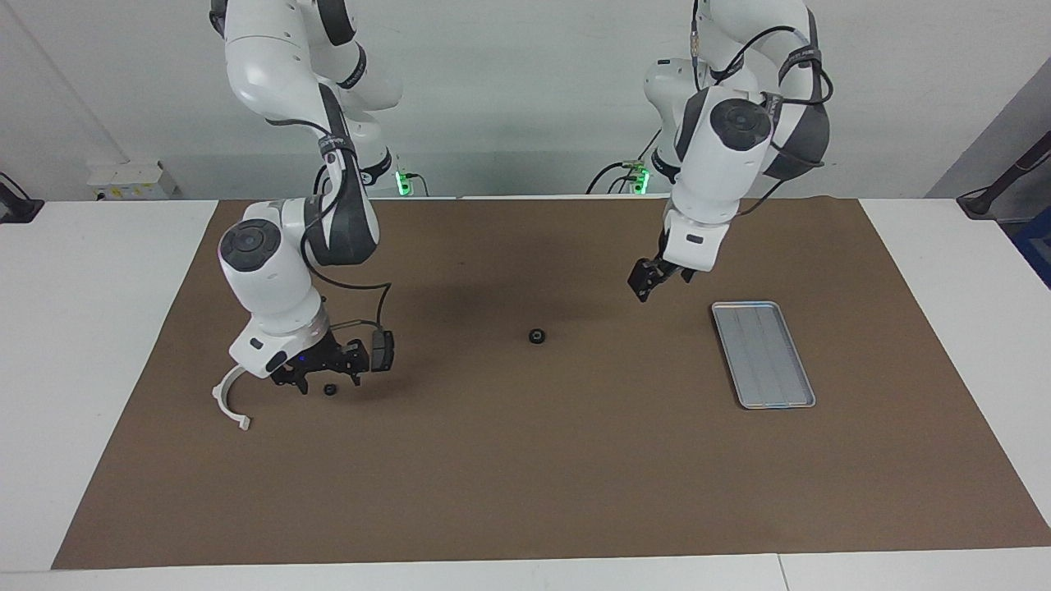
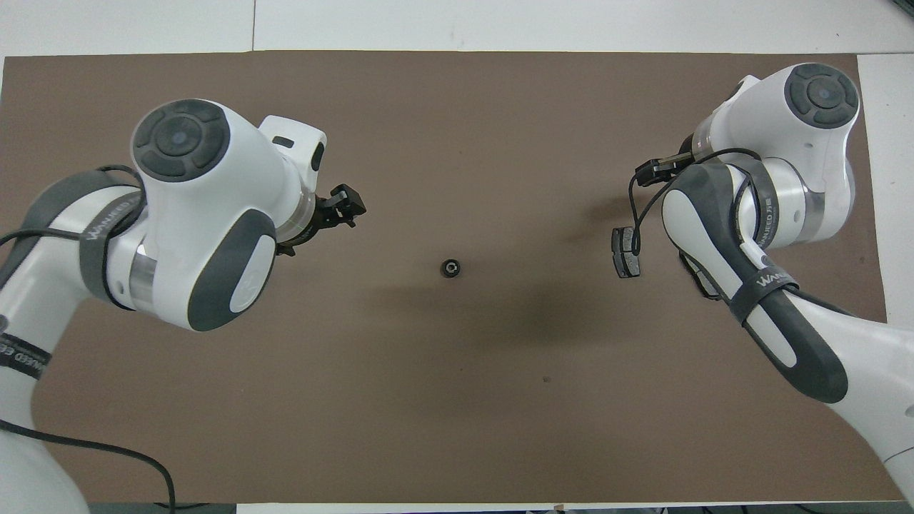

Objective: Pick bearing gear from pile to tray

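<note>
Facing view: you see one small black round bearing gear [image 1: 537, 336] lying alone on the brown mat [image 1: 525, 460] near the middle of the counter [image 1: 90, 328], between the two arms. A second tiny black round piece [image 1: 330, 390] lies toward the right arm's end, just beside the right end effector [image 1: 324, 379].

The pile sits at that same end: a white curved half-ring bracket [image 1: 227, 400] lies on the mat close to the right end effector, and a dark grey brake-pad-like plate [image 1: 383, 350] shows at that end effector's side. You cannot tell whether it touches the plate.

The right end effector is low over the pile; you cannot tell how wide its fingers stand.

The silver-grey tray [image 1: 764, 355] lies toward the left arm's end of the counter, well apart from the bearing gear.

The left end effector [image 1: 643, 287] hangs in the air between the bearing gear and the tray, holding nothing; you cannot tell its opening.
</note>
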`<state>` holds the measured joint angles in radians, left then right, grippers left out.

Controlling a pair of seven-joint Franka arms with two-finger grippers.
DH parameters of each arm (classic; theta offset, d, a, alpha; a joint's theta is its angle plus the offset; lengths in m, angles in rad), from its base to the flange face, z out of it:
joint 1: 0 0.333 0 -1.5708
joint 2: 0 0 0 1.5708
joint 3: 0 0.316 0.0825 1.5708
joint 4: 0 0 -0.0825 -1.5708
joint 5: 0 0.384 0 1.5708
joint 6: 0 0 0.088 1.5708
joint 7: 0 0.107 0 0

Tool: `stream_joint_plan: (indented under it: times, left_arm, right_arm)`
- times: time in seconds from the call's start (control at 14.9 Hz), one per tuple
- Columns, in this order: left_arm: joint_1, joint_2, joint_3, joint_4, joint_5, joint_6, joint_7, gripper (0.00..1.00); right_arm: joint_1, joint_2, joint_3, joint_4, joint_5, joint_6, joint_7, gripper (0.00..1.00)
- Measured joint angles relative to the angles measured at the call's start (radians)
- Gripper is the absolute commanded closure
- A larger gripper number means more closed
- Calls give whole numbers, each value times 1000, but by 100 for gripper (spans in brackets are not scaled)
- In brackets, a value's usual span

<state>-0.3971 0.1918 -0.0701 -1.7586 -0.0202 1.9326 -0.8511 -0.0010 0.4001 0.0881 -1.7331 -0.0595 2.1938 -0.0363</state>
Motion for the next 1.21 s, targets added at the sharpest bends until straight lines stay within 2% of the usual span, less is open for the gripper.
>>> stream_joint_plan:
  times: [0.34,0.54,0.74,1.21]
  left_arm:
    - [-118,162,0,52,0,118,-192,0]
    - [-182,243,0,67,-3,215,-242,0]
    - [-205,280,0,68,-13,307,-252,0]
    - [-250,318,1,58,-17,317,-273,0]
  right_arm:
    - [-10,-14,-4,-67,0,28,-28,8]
    - [-27,-19,-5,-93,0,28,-60,8]
    - [-42,-22,-5,-103,0,28,-82,9]
    - [-47,-22,-5,-130,0,87,-89,10]
